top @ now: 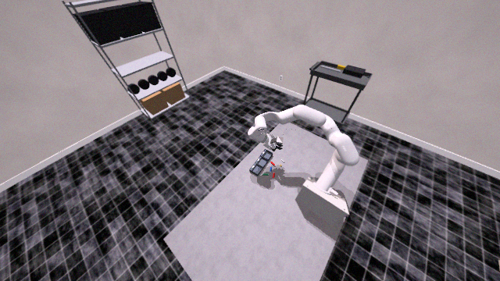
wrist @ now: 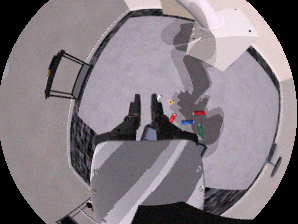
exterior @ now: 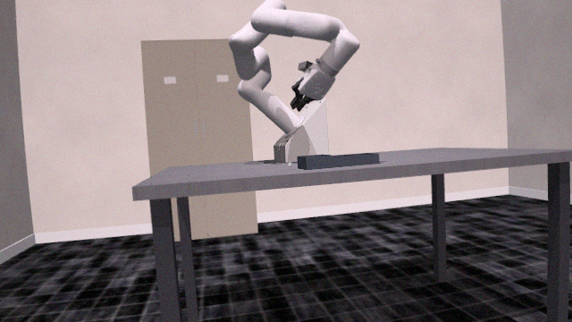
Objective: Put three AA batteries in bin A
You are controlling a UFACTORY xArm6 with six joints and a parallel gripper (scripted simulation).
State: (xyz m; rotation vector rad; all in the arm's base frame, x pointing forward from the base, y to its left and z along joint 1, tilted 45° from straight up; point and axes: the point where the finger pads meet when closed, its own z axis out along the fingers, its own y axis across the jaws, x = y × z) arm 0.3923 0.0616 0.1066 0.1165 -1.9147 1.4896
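The white arm [top: 310, 115] [exterior: 295, 23] arches over the tabletop [top: 242, 226] [exterior: 424, 156] [wrist: 125, 55], its gripper [top: 280, 147] [exterior: 297, 107] [wrist: 145, 100] raised well above it. The fingers stand slightly apart, with nothing between them. A dark row of three joined bins [top: 265, 165] [exterior: 340, 161] [wrist: 149, 133] rests on the tabletop; its letters are illegible. Beside the row lie small pieces: a red cylinder [top: 273, 163] [wrist: 172, 118], a second red one [top: 273, 175] [wrist: 199, 113], a blue one [top: 270, 169] [wrist: 187, 122], a green one [top: 266, 174] [wrist: 200, 131], a yellow piece [top: 280, 165] [wrist: 170, 102] and a white piece [top: 283, 161] [wrist: 159, 97]. Which of these are AA batteries cannot be determined at this scale.
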